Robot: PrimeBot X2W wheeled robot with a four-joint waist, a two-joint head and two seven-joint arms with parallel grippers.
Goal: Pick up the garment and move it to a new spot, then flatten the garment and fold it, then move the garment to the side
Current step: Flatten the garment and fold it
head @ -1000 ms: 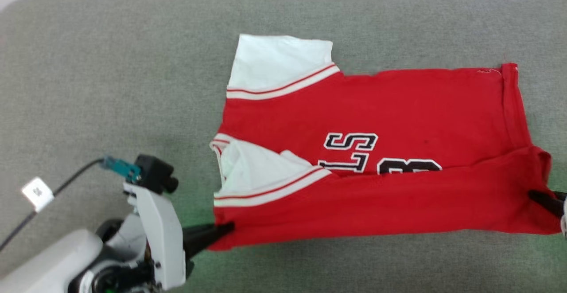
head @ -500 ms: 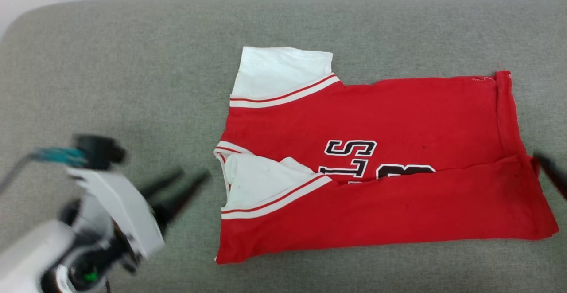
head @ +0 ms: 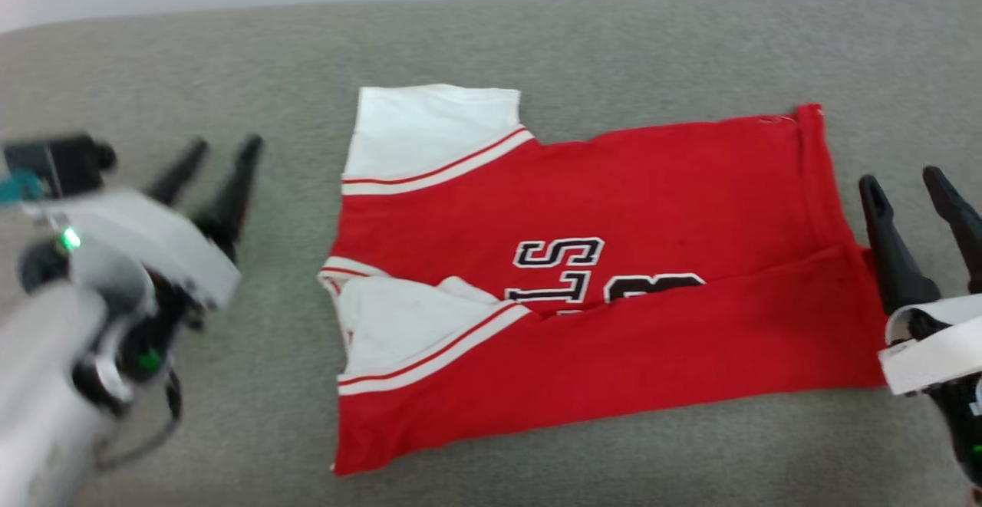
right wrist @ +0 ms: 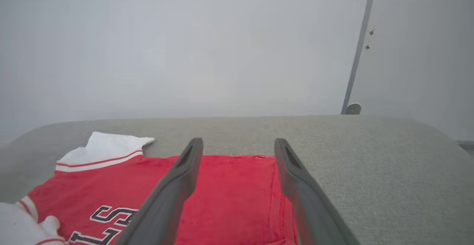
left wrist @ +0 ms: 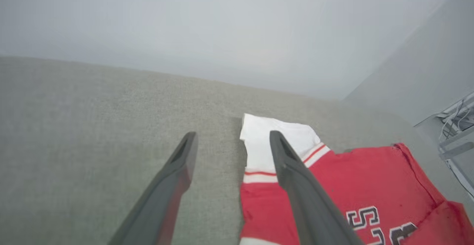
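The garment (head: pixel 629 200), a red shirt with white sleeves and black lettering, lies on the grey padded surface (head: pixel 537 39) with its near long edge folded up over the front. My left gripper (head: pixel 226 148) hovers open to the left of the shirt, apart from it. Off the hem end, my right gripper (head: pixel 901 179) is open and holds nothing. In the left wrist view the left gripper (left wrist: pixel 231 137) points past the garment's (left wrist: pixel 355 178) far white sleeve. Through the right wrist view the right gripper (right wrist: pixel 237 143) stands over the garment's (right wrist: pixel 229 193) hem end.
A pale wall (right wrist: pixel 185 45) rises behind the padded surface (right wrist: pixel 389 163). Cables and a metal frame (left wrist: pixel 457 126) stand beyond its right end. Bare grey surface lies to the left of the shirt and along its near side.
Both grippers let go of the folded-over edge, opened, and drew away from the shirt, the left one to the left and up. The head camera has shifted.
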